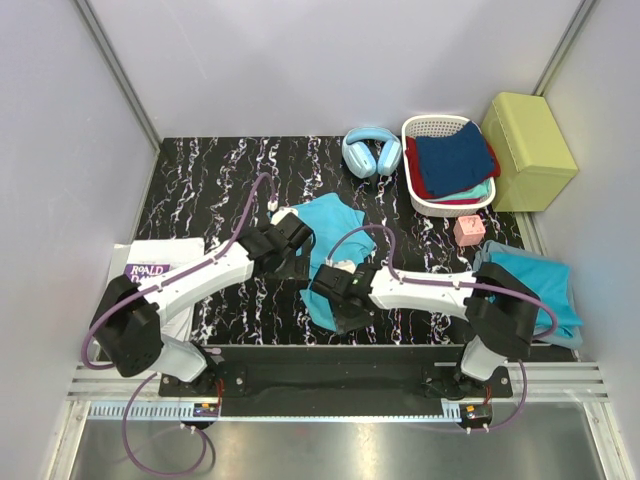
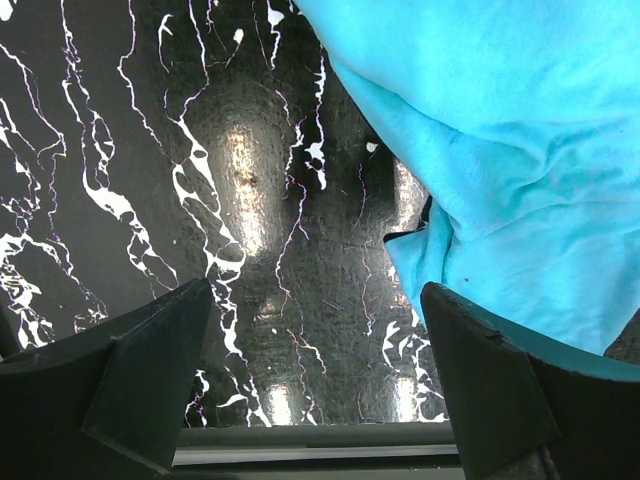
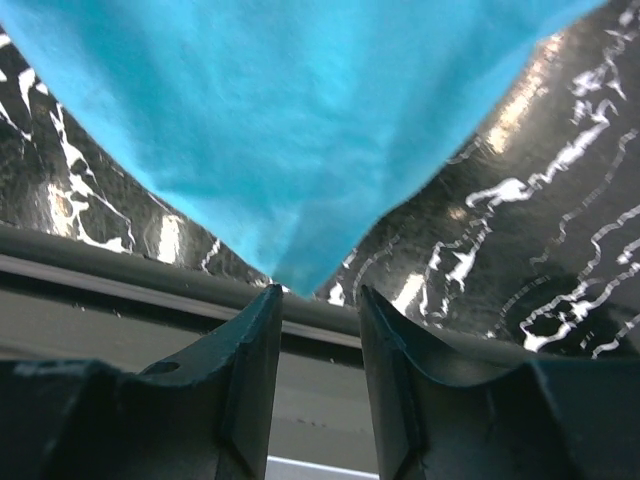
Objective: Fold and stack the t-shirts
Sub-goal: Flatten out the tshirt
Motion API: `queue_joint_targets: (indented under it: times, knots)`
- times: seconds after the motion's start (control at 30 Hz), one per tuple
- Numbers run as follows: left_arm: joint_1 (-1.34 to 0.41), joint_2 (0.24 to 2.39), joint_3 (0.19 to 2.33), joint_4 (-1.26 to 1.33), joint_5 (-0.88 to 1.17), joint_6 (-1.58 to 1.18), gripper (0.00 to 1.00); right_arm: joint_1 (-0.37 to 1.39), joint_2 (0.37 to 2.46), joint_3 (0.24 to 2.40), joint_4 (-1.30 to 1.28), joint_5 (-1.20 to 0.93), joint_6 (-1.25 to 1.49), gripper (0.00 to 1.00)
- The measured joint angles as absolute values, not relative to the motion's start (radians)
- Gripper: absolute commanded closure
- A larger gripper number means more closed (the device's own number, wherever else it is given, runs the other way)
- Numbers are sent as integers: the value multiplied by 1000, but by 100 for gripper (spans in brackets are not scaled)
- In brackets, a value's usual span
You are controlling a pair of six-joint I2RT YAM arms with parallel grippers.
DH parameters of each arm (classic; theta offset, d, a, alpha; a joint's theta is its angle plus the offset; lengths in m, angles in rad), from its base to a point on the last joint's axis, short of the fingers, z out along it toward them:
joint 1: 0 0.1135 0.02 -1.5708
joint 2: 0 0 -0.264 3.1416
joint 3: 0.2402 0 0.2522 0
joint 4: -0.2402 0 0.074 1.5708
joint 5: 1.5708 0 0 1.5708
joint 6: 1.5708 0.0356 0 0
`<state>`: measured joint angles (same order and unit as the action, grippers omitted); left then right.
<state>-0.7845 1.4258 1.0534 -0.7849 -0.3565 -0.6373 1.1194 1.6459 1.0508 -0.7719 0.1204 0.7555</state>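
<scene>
One turquoise t-shirt (image 1: 330, 245) lies crumpled in the middle of the black marbled table, between my two grippers. A second t-shirt (image 1: 545, 285) lies at the right edge, partly under the right arm. My left gripper (image 1: 298, 248) hovers at the middle shirt's left edge. In the left wrist view it (image 2: 315, 340) stands wide open over bare table, with the shirt (image 2: 500, 130) beside its right finger. My right gripper (image 3: 318, 295) is open by a narrow gap. A corner of the shirt (image 3: 300, 150) hangs just past its fingertips, and nothing sits between them.
Pale blue headphones (image 1: 371, 152) lie at the back. A white basket (image 1: 418, 195) holds folded dark blue and red clothes, next to a yellow-green box (image 1: 528, 150) and a small pink box (image 1: 469, 230). A book (image 1: 150, 268) lies at the left. The table's near edge (image 3: 120, 260) is close to the right gripper.
</scene>
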Motion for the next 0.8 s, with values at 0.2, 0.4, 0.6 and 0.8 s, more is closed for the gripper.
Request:
queue_joint_targets:
  times: [0.2,0.4,0.6,0.8]
  knots:
    - [-785,1422,1053,-793,-366,-644,8,1122,1696,1064,-730,112,759,53]
    - [-785,1394,1053,-801,-382,-648,8,1126,1737,1087,-696,110,757,67]
    - [-785,1388,1052,-815,-397,-648,8,1126,1745,1087,-691,111,757,87]
    - [-785,1388,1052,-818,-399,-648,7,1126,1744,1098,-710,123,761,100]
